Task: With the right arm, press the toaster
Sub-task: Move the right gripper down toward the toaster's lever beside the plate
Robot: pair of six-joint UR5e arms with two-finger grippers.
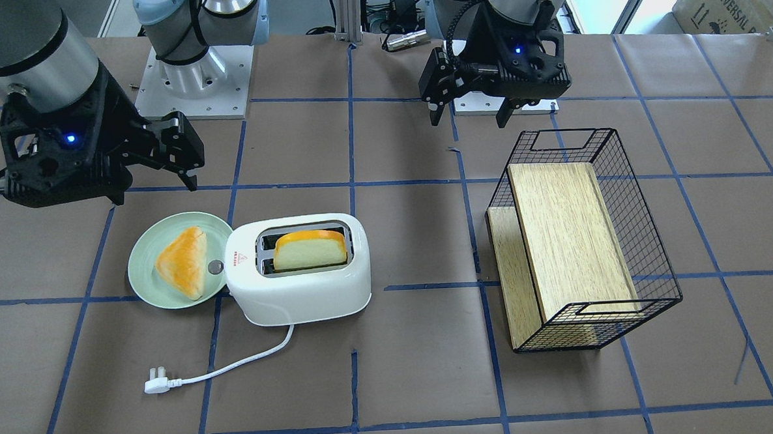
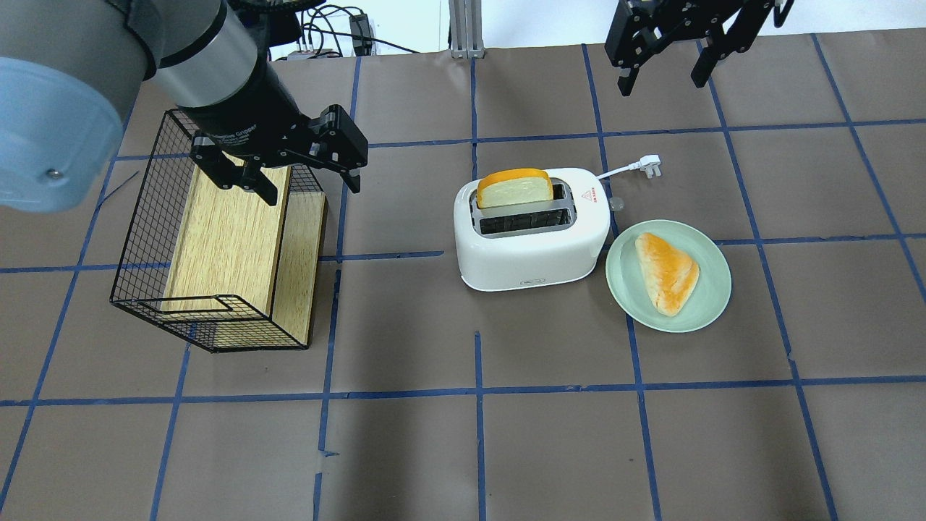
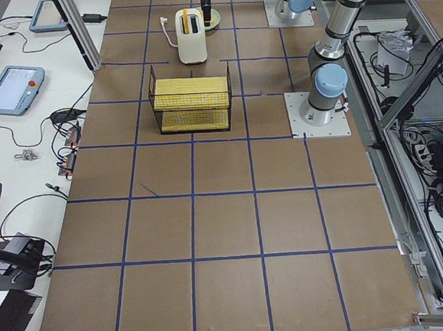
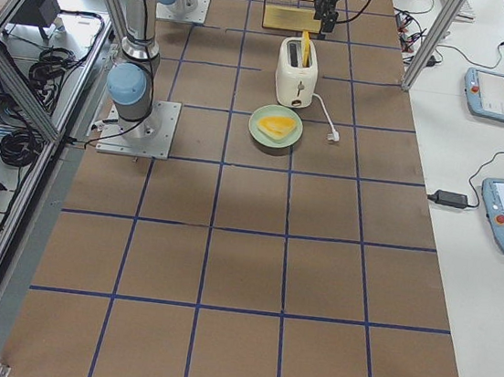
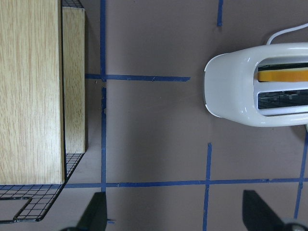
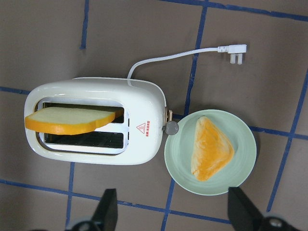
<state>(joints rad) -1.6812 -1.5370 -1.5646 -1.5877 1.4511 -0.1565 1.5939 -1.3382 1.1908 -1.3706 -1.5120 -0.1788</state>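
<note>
The white two-slot toaster (image 2: pixel 532 253) stands mid-table with a slice of bread (image 2: pixel 514 189) sticking up from one slot. Its grey knob (image 2: pixel 616 205) faces a green plate. The toaster also shows in the front view (image 1: pixel 298 292) and the right wrist view (image 6: pixel 144 101). My right gripper (image 2: pixel 660 85) is open and empty, raised above the table beyond the toaster and plate, touching nothing. Its two fingertips (image 6: pixel 108 211) frame the bottom of the right wrist view. My left gripper (image 2: pixel 312 192) is open and empty over the wire basket's edge.
A green plate (image 2: pixel 716 289) holding a triangular bread piece (image 2: pixel 669 271) sits right beside the toaster's knob end. The toaster's white cord and plug (image 2: pixel 647 165) lie on the table. A black wire basket (image 2: pixel 145 217) with wooden boards lies on the robot's left side.
</note>
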